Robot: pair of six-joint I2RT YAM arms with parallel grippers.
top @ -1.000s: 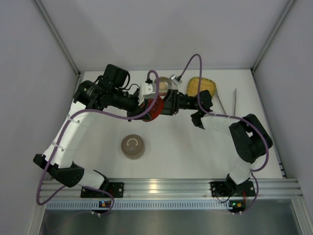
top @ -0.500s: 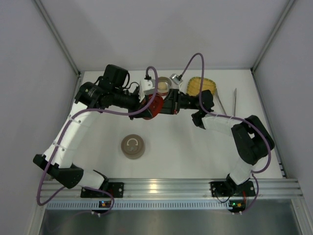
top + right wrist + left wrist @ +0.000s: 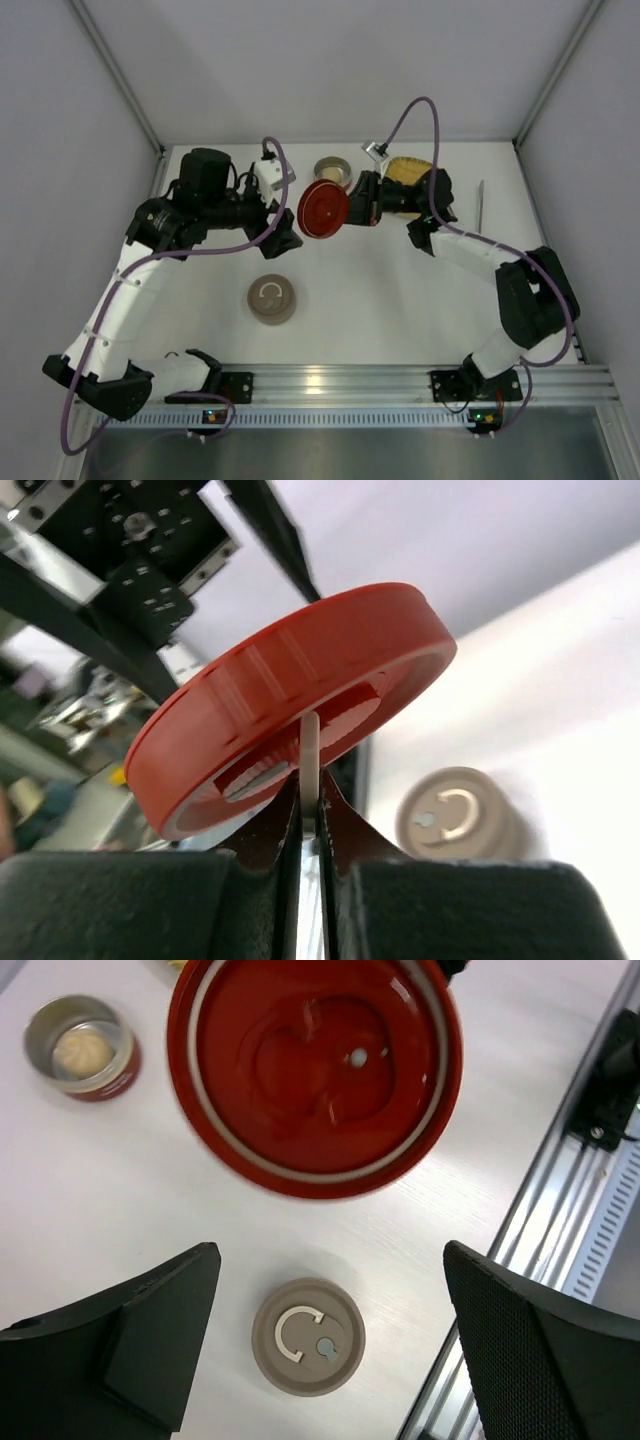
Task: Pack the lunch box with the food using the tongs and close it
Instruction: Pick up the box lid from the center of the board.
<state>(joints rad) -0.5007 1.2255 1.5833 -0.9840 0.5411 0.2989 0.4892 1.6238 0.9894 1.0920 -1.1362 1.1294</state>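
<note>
We have the red lid hanging clear of the tabletop, between the two arms. The right end effector is pinched tight on a thin pale tab at the lid's centre. It looks like rigid, light plastic, but such a narrow hold lets it swing, so we judge slow moves wise. The left end effector is spread wide and carries nothing.

The tongs lie flat at the far right. They look thin, stiff and slick, and are best gripped mid-length across both arms.

We count two lids, the red one and a beige lid, one tin holding one whitish lump, one yellow woven tray and one pair of tongs. The orange chunks are hidden from us.
</note>
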